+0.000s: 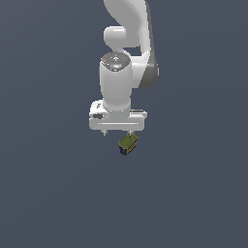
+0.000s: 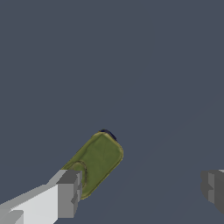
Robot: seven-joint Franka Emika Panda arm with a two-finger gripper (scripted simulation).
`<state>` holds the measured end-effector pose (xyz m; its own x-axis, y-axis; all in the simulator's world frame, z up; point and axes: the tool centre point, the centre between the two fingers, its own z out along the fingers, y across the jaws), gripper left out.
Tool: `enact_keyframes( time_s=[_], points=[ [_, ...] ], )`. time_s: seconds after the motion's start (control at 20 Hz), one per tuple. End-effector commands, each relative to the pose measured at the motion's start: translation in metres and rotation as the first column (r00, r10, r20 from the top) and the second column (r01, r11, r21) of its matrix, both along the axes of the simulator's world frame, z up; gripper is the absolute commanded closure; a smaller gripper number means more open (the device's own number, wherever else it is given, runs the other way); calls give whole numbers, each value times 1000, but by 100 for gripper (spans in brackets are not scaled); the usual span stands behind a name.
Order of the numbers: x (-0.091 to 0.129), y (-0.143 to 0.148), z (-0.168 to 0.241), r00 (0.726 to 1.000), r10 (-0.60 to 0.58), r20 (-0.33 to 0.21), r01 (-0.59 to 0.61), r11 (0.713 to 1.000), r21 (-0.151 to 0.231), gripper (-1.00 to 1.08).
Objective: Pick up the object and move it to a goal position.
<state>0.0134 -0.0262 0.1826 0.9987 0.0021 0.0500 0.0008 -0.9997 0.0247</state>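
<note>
**Gripper spread wide above the block, nothing grasped**

I hang over a plain slate-grey surface (image 1: 48, 193), my white arm (image 1: 127, 58) coming down from the top of the exterior view to the broad white hand. My gripper (image 2: 140, 190) is spread apart. In the wrist view one grey finger pad (image 2: 69, 192) sits at the end of its white finger and the other pad (image 2: 213, 187) shows at the far edge of the picture, with a wide stretch of bare surface between them. Nothing is clamped between the pads.

The object (image 2: 97, 162) is a small boxy block with an olive-green top, rounded at the corners, and a sliver of dark navy showing at its far end. In the wrist view it lies at a slant, and its near end sits just beside my one finger pad, partly hidden behind it; I cannot tell whether the pad touches it. It lies off to that finger's side rather than centred in the gap, well apart from the other pad.

In the exterior view the object (image 1: 128, 144) shows just below the underside of my hand, toward the exterior view's right of the hand's middle, turned at an angle. Its green top, dark navy side and a small yellow mark low on that side are visible there. It is clearly narrower than my hand. From this view my fingers are mostly hidden under the hand, and I cannot tell whether the block rests on the surface.
</note>
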Motion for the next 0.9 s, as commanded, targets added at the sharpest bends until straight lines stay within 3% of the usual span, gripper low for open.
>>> enact_keyframes(
  time_s=[0.0, 0.45, 0.85],
  points=[
    [0, 0, 0, 1000, 0, 0, 0, 1000, 0, -92],
    [-4, -10, -2, 999, 46, -17, -47, 999, -26, -92],
    [-4, -9, -3, 999, 33, -17, -34, 999, -24, -92]
  ],
)
